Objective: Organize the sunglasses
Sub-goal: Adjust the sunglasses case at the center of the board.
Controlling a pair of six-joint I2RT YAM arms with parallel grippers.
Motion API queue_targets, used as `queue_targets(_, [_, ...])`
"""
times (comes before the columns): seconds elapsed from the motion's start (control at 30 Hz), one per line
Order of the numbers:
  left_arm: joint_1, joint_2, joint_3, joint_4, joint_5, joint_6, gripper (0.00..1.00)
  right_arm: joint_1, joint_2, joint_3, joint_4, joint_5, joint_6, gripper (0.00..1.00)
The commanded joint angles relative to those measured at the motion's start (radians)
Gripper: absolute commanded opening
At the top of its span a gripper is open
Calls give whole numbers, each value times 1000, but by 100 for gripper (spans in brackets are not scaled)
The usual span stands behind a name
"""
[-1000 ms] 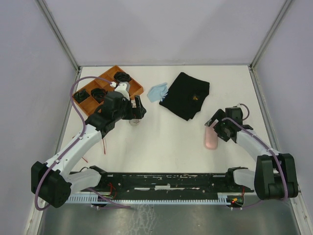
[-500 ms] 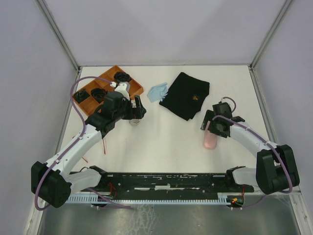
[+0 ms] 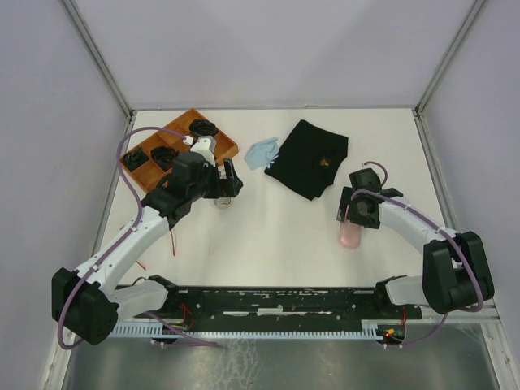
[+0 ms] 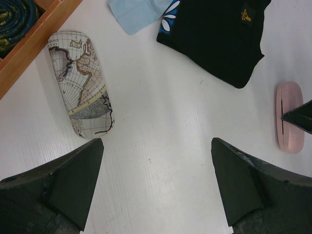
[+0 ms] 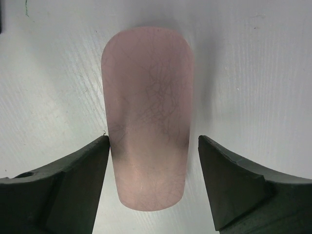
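No sunglasses show in any view; neither pair is visible. My right gripper (image 3: 355,213) is open and straddles the far end of the oblong pink glasses case (image 3: 349,232) lying on the table. In the right wrist view the pink case (image 5: 146,117) lies between the fingers of my right gripper (image 5: 152,142); the left finger (image 5: 83,170) touches its side and the right finger stands a little off. My left gripper (image 3: 231,179) is open and empty above bare table, next to the grey map-patterned case (image 4: 80,83); the left gripper (image 4: 157,146) holds nothing.
A wooden tray (image 3: 226,153) with several dark rolled items stands at the back left. A black cloth (image 3: 310,158) and a light blue cloth (image 3: 262,152) lie at the back middle. Side walls close in the table.
My right gripper has turned almost in place at the end of the pink case. The left arm has not moved.
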Motion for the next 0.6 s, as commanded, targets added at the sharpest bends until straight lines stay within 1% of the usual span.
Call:
queue_targets(0.0, [-2, -11, -3, 20, 22, 30, 98, 4, 7, 29, 10, 8, 1, 80])
queue_targets(0.33, [-2, -8, 0, 20, 22, 31, 97, 4, 12, 26, 17, -7, 4, 68])
queue_targets(0.43, [-3, -7, 0, 20, 22, 31, 97, 4, 8, 26, 17, -11, 4, 60])
queue_targets(0.5, [-2, -9, 0, 20, 23, 30, 97, 3, 2, 27, 14, -8, 1, 57])
queue_targets(0.53, [-3, -11, 0, 22, 23, 29, 97, 3, -5, 31, 10, -5, -5, 53])
queue_targets(0.57, [-3, -15, -2, 25, 23, 26, 97, 4, -12, 33, 10, -12, -11, 46])
